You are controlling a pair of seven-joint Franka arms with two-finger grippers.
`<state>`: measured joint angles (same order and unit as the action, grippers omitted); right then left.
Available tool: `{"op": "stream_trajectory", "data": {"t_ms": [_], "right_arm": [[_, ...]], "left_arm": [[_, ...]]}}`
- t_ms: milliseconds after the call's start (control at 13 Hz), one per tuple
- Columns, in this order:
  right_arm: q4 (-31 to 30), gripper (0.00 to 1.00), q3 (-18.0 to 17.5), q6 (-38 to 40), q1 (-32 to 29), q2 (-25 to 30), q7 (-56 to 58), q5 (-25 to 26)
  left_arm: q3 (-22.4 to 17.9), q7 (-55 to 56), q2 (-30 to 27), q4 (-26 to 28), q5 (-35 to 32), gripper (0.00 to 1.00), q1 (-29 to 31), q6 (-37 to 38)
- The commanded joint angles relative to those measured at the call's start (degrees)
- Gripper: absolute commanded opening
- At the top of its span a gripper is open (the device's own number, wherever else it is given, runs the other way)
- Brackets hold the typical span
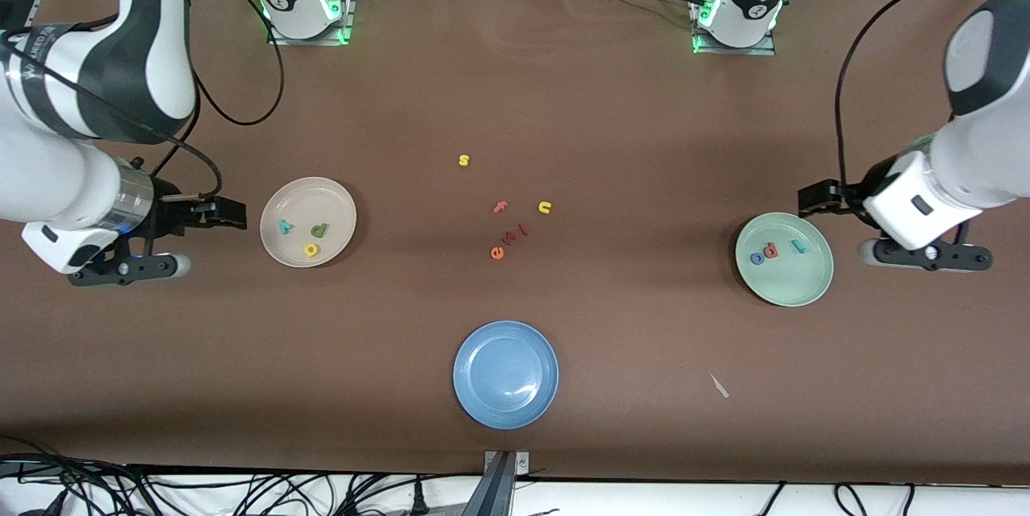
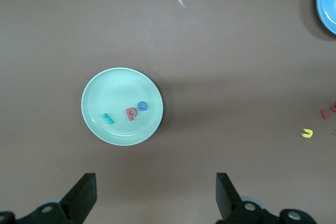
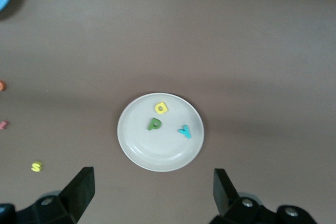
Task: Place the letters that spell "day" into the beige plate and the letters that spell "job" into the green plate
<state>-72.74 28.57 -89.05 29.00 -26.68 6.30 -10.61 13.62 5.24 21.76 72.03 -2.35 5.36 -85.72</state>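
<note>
With d, a, y [image 1: 302,237] sorted into our beige plate [image 1: 338,198] and j, o, b [image 1: 776,250] into the green plate [image 1: 793,291], left gripper [image 2: 156,195] and right gripper [image 3: 152,190] hover empty, jaws wide, job seemingly done.

"day" letters [image 1: 303,237] in beige plate [image 1: 338,198]; "job" letters [image 1: 774,251] in green plate [image 1: 793,286]

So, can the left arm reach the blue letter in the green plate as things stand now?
Probably yes. The left gripper is open, holds nothing and hangs beside the green plate. The blue letter lies uncovered in the plate, though the red letter sits close against it, which may crowd the fingers.
</note>
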Motion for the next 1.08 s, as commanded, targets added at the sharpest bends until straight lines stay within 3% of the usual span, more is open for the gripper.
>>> {"op": "stream_trajectory", "data": {"t_ms": [0,231,463,1002], "right_arm": [[-5.70,1.00,-21.23,0.63,-13.51,10.73,-7.05,13.91],[-17.33,1.00,-25.39,-4.99,-19.14,19.02,-7.79,13.51],[-17.35,1.00,-29.79,-5.00,-27.05,20.43,-7.27,9.12],[-14.19,1.00,-29.80,-4.12,-27.42,18.60,-6.65,9.82]], "left_arm": [[0.18,-0.85,-0.75,1.10,1.38,1.00,1.05,-0.59],[-0.17,-0.76,0.21,1.10,1.12,1.00,2.10,-1.82],[-0.52,-0.06,0.56,1.01,1.03,1.00,2.81,-1.90],[-0.52,-0.05,0.65,0.92,1.03,1.00,3.51,-1.82]]}}
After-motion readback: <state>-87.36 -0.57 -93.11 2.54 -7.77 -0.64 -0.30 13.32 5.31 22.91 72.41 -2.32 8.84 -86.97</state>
